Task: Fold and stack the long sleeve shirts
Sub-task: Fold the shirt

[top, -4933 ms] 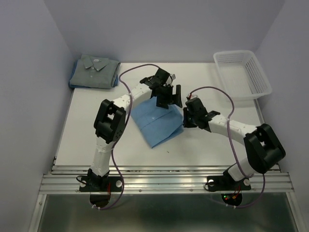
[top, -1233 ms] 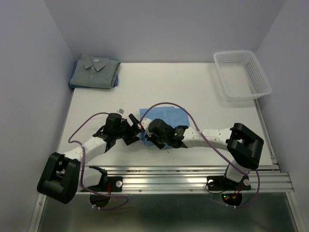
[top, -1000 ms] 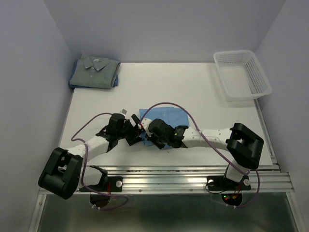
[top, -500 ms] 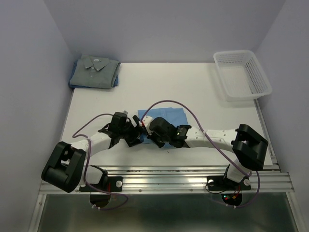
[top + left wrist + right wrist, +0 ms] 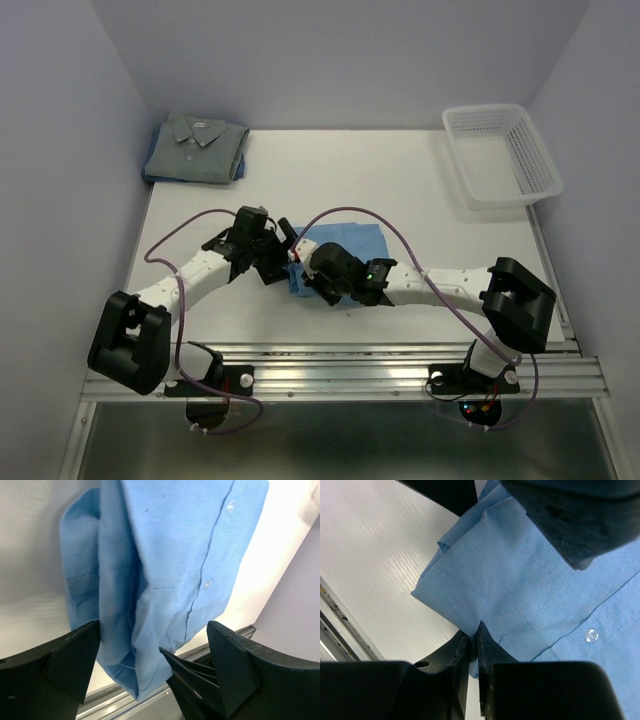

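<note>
A metal rail (image 5: 350, 372) runs along the near edge of the table (image 5: 430, 200), with a narrow strip of bare white top between it and the cloth. Both arms reach in low over this strip and meet left of centre, so the near-middle is crowded. The right half of the table and the stretch beyond the cloth lie open.

The light blue shirt (image 5: 350, 240) lies a little left of centre, folded into a rough rectangle. Its buttoned placket runs down the top layer (two small buttons show in the left wrist view). Along its left side the layers bunch into soft vertical folds (image 5: 120, 590), and the near-left corner is rumpled rather than flat.

The right gripper (image 5: 303, 276) sits at that near-left corner. In its wrist view the jaws (image 5: 476, 641) are nearly together, with a ridge of the blue cloth (image 5: 530, 595) pinched between them, just above the table. The left gripper (image 5: 280, 252) is just beside it, on the shirt's left edge. Its jaws (image 5: 152, 630) stand wide apart with the bunched cloth between them, and I cannot tell whether the cloth touches either finger.

Farther back, the grey shirt (image 5: 197, 148) lies folded, collar up, in the far-left corner against the walls (image 5: 60, 150). A white mesh basket (image 5: 462, 165) sits at the far right, overhanging the table's right edge.
</note>
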`<state>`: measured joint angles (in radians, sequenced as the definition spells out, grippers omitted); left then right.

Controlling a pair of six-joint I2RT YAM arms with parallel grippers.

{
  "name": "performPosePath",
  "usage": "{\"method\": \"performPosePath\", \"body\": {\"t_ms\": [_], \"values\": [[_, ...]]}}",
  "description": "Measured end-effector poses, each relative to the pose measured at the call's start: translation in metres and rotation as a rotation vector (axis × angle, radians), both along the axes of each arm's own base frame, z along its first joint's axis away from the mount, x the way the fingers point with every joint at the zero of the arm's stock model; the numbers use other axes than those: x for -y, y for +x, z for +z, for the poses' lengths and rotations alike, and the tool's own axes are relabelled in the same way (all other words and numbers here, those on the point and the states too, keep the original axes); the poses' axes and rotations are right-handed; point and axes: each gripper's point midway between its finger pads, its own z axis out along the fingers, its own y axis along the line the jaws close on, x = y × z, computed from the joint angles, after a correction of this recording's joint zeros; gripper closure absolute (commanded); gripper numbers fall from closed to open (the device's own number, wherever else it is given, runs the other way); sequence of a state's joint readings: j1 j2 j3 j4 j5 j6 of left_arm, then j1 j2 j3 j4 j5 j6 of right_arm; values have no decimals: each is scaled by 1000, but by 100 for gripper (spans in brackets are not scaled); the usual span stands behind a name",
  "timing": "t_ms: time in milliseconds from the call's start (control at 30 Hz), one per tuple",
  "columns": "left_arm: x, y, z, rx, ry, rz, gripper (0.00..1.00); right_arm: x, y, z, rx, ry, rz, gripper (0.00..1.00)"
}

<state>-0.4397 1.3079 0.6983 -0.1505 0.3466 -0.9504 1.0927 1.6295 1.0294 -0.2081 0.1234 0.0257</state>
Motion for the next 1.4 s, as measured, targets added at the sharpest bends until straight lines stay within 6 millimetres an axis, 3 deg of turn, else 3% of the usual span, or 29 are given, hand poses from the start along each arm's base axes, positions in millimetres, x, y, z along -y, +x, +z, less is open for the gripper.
{"method": "performPosePath", "body": {"t_ms": [100, 400, 633, 733, 1067, 1400], "values": [[0, 1, 7, 3, 5, -1, 1, 0, 0, 0, -2, 4, -3, 89], [-23, -36, -6, -91, 61, 56, 1, -2, 0, -3, -7, 33, -28, 93], [-25, -67, -33, -169, -21, 133, 1, -3, -4, -14, -39, 53, -48, 93], [-21, -68, -31, -165, -65, 167, 1, -5, -5, -15, -45, 63, -44, 94], [0, -55, 6, -33, -254, 211, 1, -9, -3, -17, -41, 72, -43, 94], [6, -68, -23, -121, -223, 210, 1, -11, -4, -18, -65, 92, -78, 94]]}}
